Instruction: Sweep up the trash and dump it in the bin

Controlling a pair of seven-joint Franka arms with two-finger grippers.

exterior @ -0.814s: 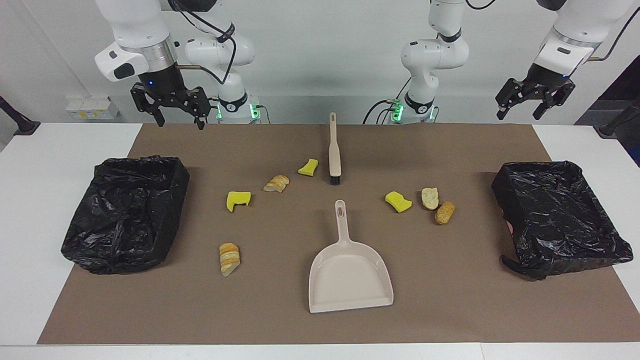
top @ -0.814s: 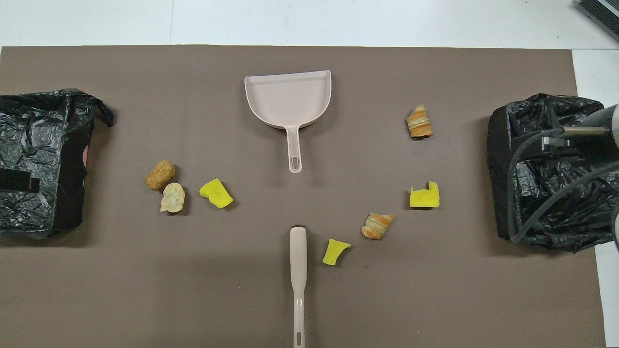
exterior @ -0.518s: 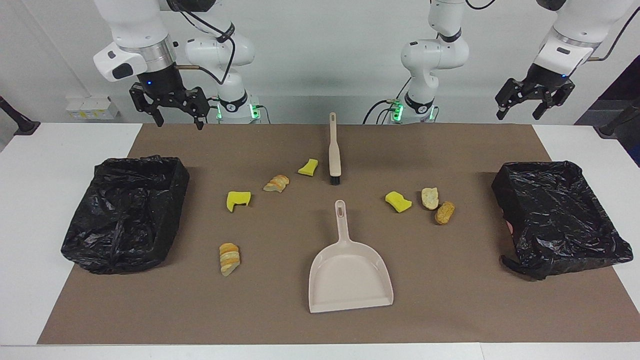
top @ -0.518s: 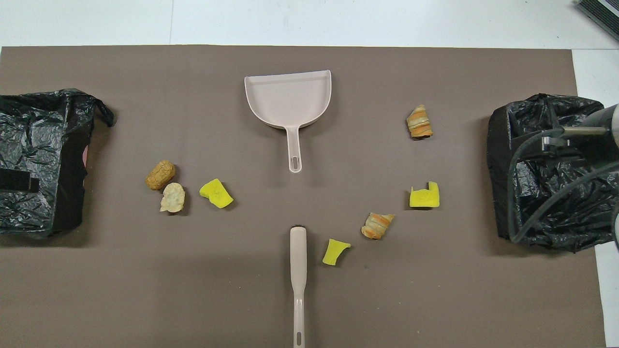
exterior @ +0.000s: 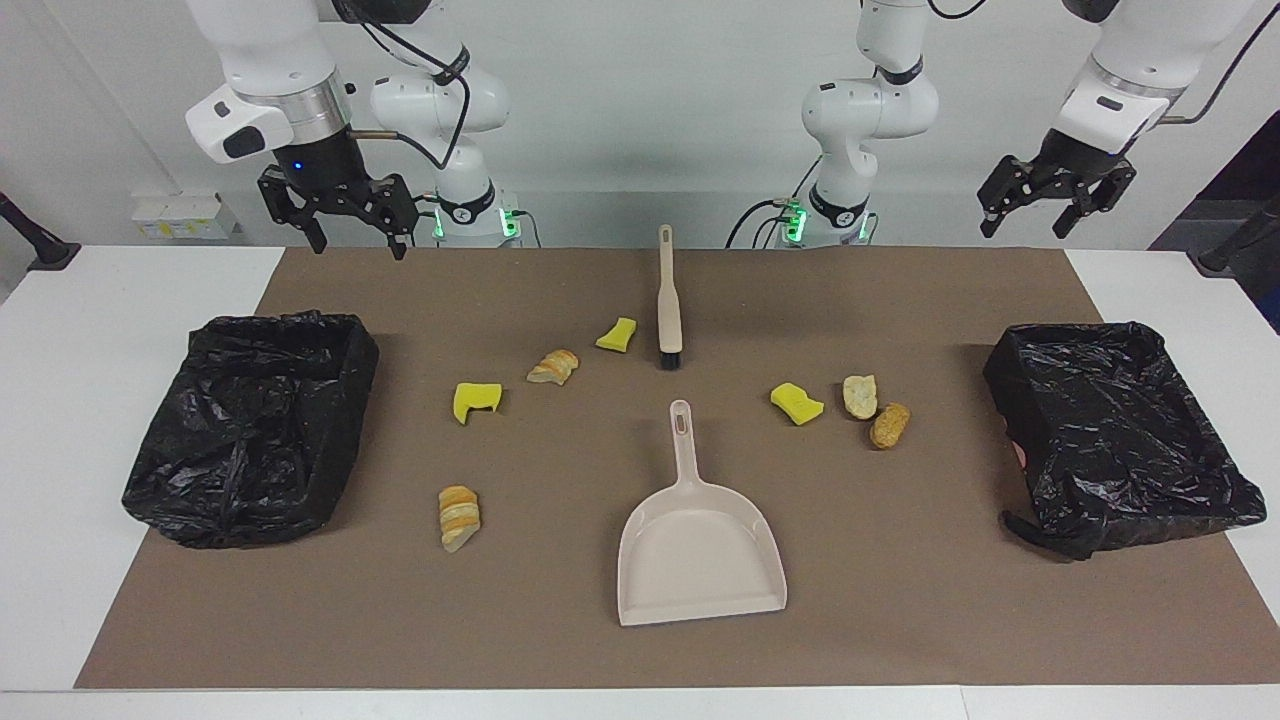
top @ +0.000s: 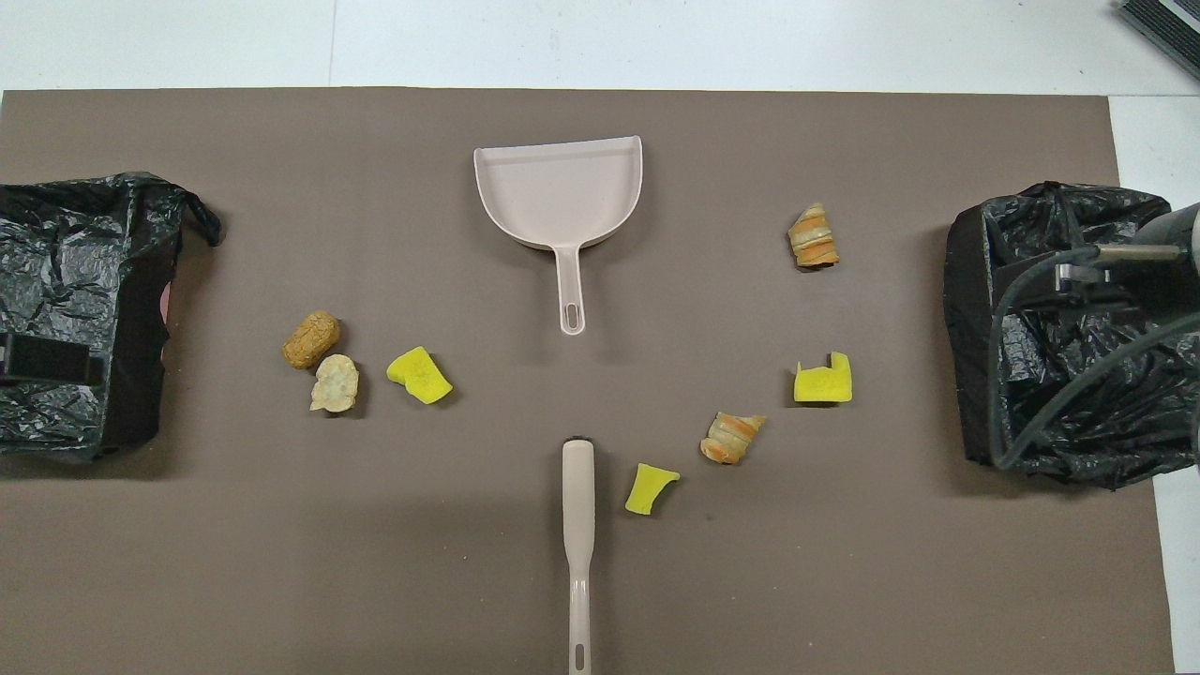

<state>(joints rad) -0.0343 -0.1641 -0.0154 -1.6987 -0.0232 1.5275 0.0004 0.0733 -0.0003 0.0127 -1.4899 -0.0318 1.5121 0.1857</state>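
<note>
Brown matting covers the white table. Trash lies mid-frame: spongy yellow wedges (exterior: 477,401) (exterior: 797,403) (exterior: 617,335) and crusty bread chunks (exterior: 459,517) (exterior: 553,367) (exterior: 860,396) (exterior: 889,425), flanking the smooth beige dustpan (exterior: 700,551) and slender brush (exterior: 668,298). Left gripper (exterior: 1056,190), upper right, has drifted slightly inward; right gripper (exterior: 338,207), upper left, barely moved. Both gape wide, empty. Sweeping has not begun. Crinkled black-lined bins (exterior: 250,425) (exterior: 1115,432) sit at either edge.

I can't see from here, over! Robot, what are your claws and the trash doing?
Left claw and right claw open, raised, empty. Seven yellow sponge and bread trash bits unswept on brown mat. Nothing blocking.
</note>
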